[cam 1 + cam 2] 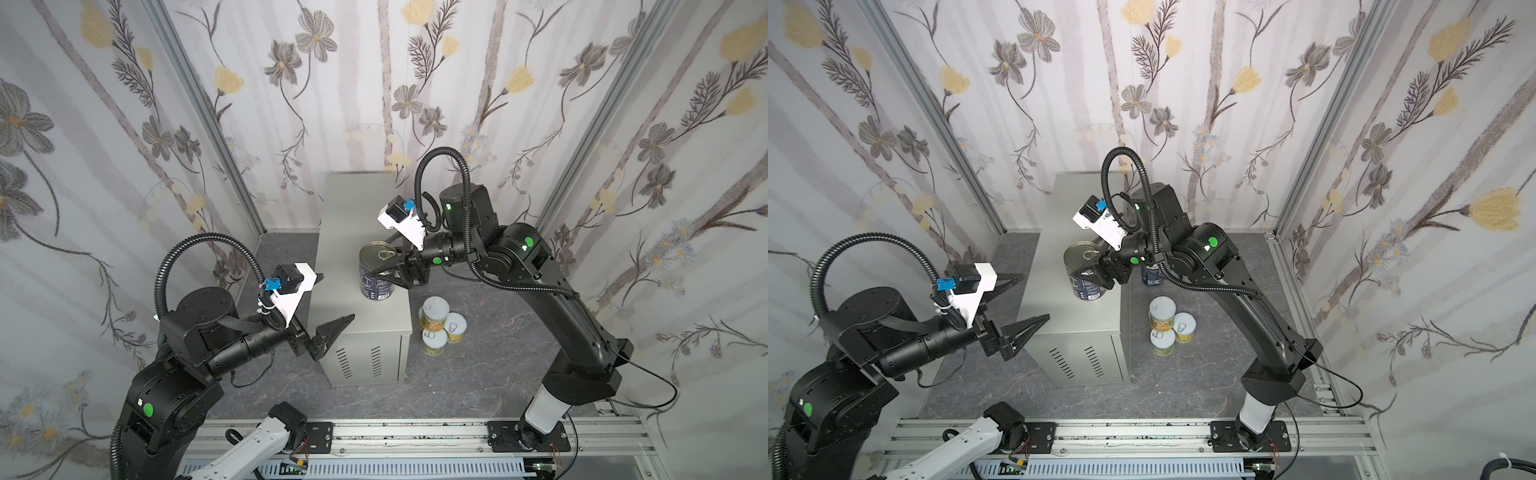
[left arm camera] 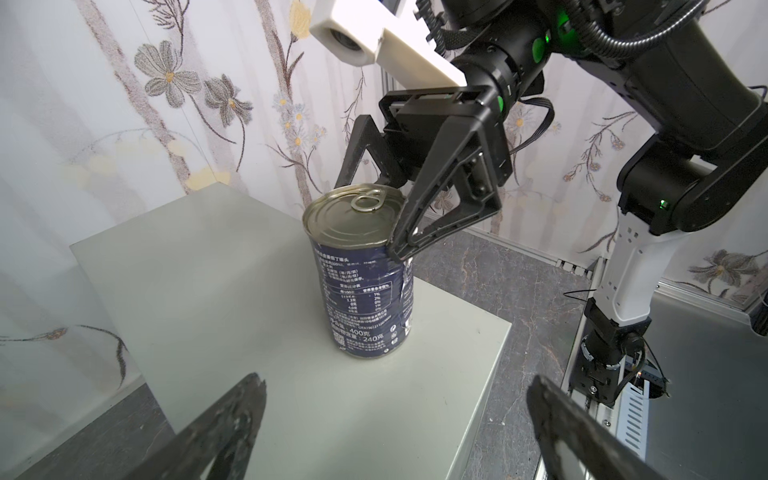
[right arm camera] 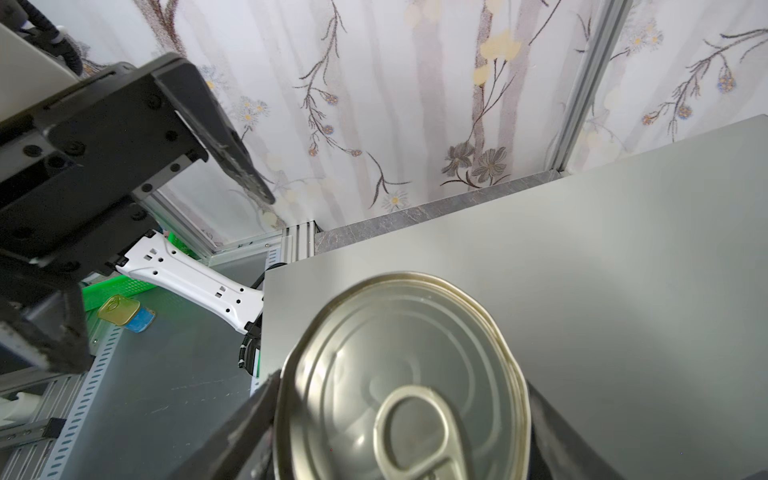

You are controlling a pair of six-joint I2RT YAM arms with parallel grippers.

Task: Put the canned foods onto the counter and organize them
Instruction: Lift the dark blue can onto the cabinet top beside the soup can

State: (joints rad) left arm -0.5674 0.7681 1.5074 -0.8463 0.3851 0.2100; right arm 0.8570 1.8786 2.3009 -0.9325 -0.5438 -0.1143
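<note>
Cans sit on two levels. The blue can (image 1: 376, 272) (image 1: 1084, 272) stands upright on the counter (image 1: 357, 208) (image 1: 1075, 328), its long axis vertical and its steel lid facing up. It rests on the right half of the flat top, close to the right edge but fully on it. Its pull ring (image 2: 367, 202) lies near the rim on the side toward the right gripper (image 1: 386, 264) (image 2: 368, 216), and the white-printed side of the label faces the left arm's wrist camera. The right gripper reaches in level from the right and straddles the top of the blue can (image 3: 399, 365), one finger on either side. The nearer fingertip lies against the wall just under the rim; whether the jaws are pressing or merely beside it cannot be told. The left gripper (image 1: 338, 296) (image 1: 1032, 296) (image 2: 397, 377) hangs at the counter's left edge with its fingers spread wide and nothing between them, pointed toward the blue can and well apart from it. On the dark floor (image 1: 478, 374), just right of the counter's front corner, the short cans (image 1: 435, 313) (image 1: 1162, 313) stand upright in a tight cluster, three pale lids showing. A second blue can (image 1: 1152, 277) is on the floor beside the counter, mostly hidden under the right wrist.
</note>
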